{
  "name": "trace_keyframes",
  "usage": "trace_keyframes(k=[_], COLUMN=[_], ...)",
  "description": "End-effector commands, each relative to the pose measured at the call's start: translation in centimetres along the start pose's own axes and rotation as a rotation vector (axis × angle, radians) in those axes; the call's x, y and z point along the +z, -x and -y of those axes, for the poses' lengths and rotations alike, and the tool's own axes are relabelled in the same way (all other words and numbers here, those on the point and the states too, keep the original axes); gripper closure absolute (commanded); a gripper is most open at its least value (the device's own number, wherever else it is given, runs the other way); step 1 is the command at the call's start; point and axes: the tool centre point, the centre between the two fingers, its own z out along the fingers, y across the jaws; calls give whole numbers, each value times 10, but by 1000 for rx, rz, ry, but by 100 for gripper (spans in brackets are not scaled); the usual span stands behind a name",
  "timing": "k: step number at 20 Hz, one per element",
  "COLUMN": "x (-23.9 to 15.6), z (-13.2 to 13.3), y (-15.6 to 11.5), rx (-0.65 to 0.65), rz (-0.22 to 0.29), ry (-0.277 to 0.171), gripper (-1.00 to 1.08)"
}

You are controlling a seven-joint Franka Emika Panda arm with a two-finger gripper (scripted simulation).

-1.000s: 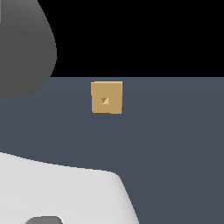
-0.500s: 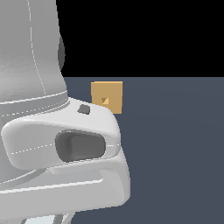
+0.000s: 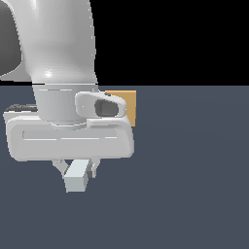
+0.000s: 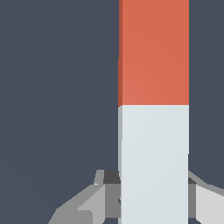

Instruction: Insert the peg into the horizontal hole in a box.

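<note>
The gripper (image 3: pixel 78 168) has its two fingers drawn in against the whitish-grey half of the peg (image 4: pixel 153 131), one on each flank, so the bar appears to be clamped and nothing else is in its hold; in the exterior view only the pale square end of the peg (image 3: pixel 76 179) shows below the hand, in front of the tan box (image 3: pixel 128 108); whether the peg is clear of the floor (image 3: pixel 194 170) I cannot tell.

The box sits behind the hand, mostly covered by it, with only a strip showing on the exterior view's right of the wrist; its hole is hidden in both views.

The main risk, as I judge it, is misalignment: the hole is far smaller than the face, so a small error in height, side offset or tilt would jam the orange-red tip against the tan face and push the box back or twist the peg in the fingers; a hold on the grey half leaves a long free end, which would magnify any slip.

The wrist view shows part of the peg's two-colour length and the finger contact (image 4: pixel 105 192), but no box; the exterior view shows the box and the hand together, but hides the orange end.
</note>
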Motion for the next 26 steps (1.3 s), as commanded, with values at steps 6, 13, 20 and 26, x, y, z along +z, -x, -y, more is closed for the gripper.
trace_keyframes(k=[6,13,20,26], x=[-9,-16,-23,-26], z=[-8,-20,-34,-43], y=[-75,-144,-201,-231], rx=[50,96,133,154], rz=[0,1,1,1], ry=[2,2,2,2], gripper=[108,108,108,108])
